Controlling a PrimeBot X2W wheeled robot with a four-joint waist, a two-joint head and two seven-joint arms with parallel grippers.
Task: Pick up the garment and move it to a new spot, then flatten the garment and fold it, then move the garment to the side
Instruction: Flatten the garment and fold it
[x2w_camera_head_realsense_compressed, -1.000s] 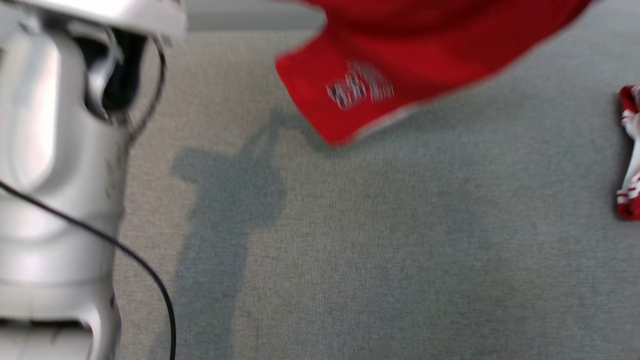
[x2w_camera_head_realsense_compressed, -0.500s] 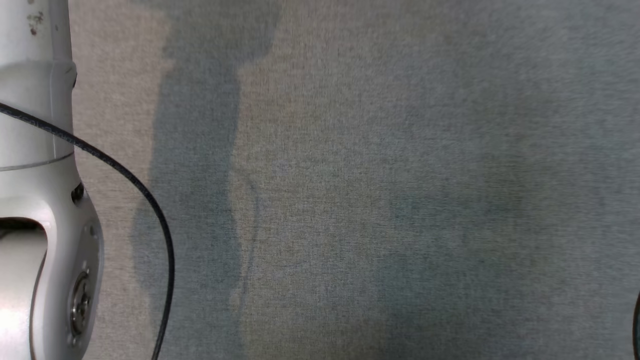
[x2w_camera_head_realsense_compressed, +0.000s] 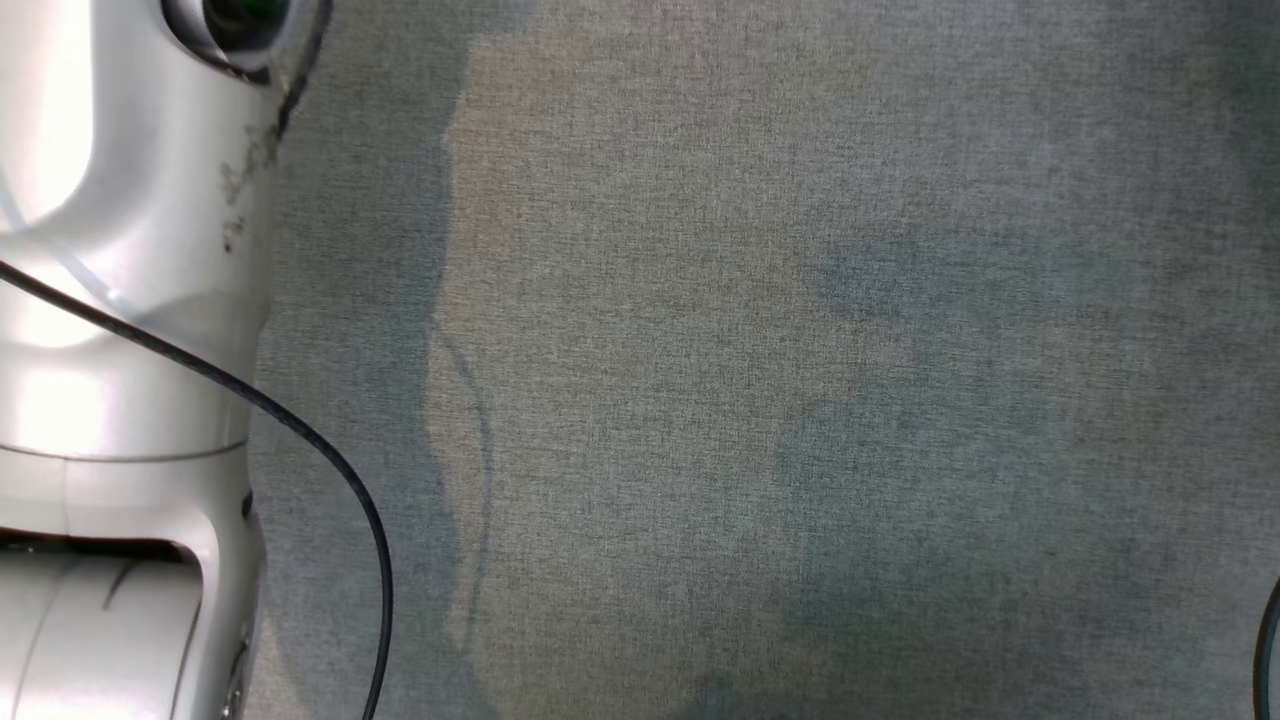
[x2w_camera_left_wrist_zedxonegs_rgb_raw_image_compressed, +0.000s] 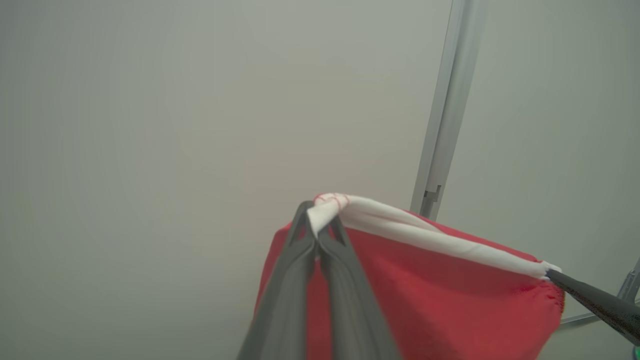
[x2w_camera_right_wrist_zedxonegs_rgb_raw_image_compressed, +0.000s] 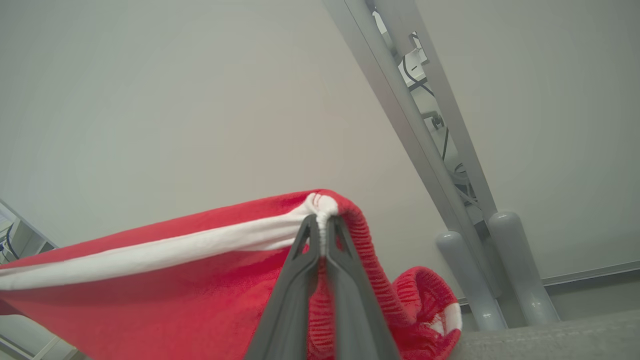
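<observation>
The left gripper (x2w_camera_left_wrist_zedxonegs_rgb_raw_image_compressed: 316, 236) is pinching, fully closed, on the white-banded edge of the red garment (x2w_camera_left_wrist_zedxonegs_rgb_raw_image_compressed: 425, 295), holding it up against a pale wall (x2w_camera_left_wrist_zedxonegs_rgb_raw_image_compressed: 150, 125). The right gripper (x2w_camera_right_wrist_zedxonegs_rgb_raw_image_compressed: 324, 235) is clamping tight on the band's other end. The right wrist view is also taking in ribbed red trim (x2w_camera_right_wrist_zedxonegs_rgb_raw_image_compressed: 425, 310) and grey metal posts (x2w_camera_right_wrist_zedxonegs_rgb_raw_image_compressed: 410, 125). The head view is looking down on a grey fabric surface (x2w_camera_head_realsense_compressed: 750, 350), the pale left arm (x2w_camera_head_realsense_compressed: 120, 300) and a black cable (x2w_camera_head_realsense_compressed: 330, 460).

Table (x2w_camera_head_realsense_compressed: 700, 300): grey woven cover, lying flat. One faint long cable shadow runs near to far, left of centre. Soft shadows on the left strip and the right half.
</observation>
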